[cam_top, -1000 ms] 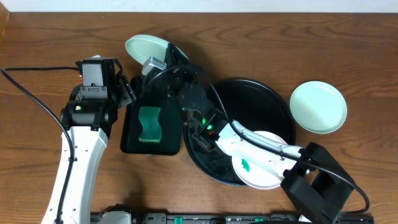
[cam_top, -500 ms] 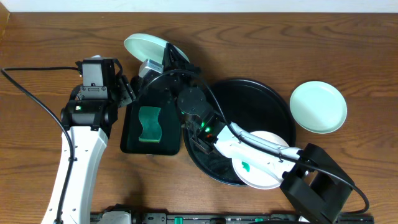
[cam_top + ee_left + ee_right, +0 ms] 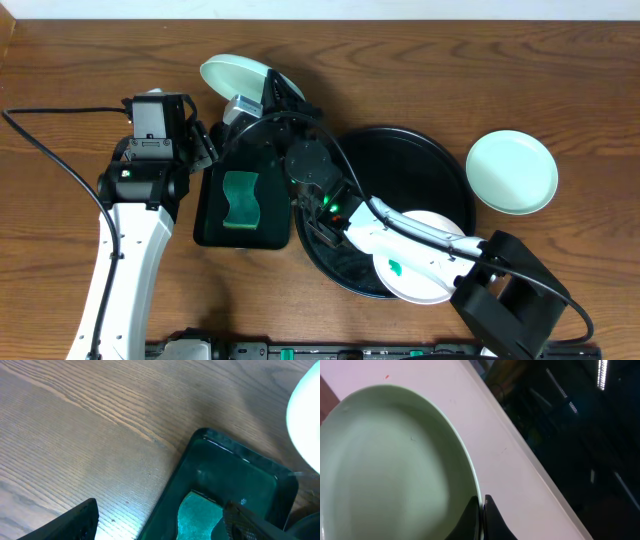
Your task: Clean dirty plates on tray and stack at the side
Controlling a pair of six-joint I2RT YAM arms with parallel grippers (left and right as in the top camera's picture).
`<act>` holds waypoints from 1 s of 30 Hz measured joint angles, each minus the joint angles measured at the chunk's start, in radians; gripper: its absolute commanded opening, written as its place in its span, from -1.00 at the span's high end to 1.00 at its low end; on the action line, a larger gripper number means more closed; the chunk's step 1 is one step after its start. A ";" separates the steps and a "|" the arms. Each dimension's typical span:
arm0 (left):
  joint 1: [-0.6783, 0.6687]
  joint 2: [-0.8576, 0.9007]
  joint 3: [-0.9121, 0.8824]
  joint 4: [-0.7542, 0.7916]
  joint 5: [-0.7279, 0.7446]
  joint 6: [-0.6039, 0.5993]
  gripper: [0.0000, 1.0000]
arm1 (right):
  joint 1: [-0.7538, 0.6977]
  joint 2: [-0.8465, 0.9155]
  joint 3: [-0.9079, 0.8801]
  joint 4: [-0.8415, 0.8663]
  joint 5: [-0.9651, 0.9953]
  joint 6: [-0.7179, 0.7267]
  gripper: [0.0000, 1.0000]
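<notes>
Mint-green plate (image 3: 232, 75) is pinched at its rim by the right gripper (image 3: 481, 510) at the far side, the left gripper (image 3: 160, 505) is spread empty, so the sponge (image 3: 240, 198) probably gets grabbed next.

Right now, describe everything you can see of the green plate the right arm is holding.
The green plate is round, pale mint, smooth and slightly glossy, with a shallow well and a raised rim. It is held tilted, just past the far end of the rectangular tray. The right gripper pinches its rim, one finger on each face. The face toward the wrist camera shows no smear. Nothing else visibly touches it.
</notes>
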 measured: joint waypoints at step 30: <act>0.000 0.000 0.000 0.000 0.000 0.000 -0.60 | 0.000 0.000 0.002 -0.238 0.057 0.100 0.97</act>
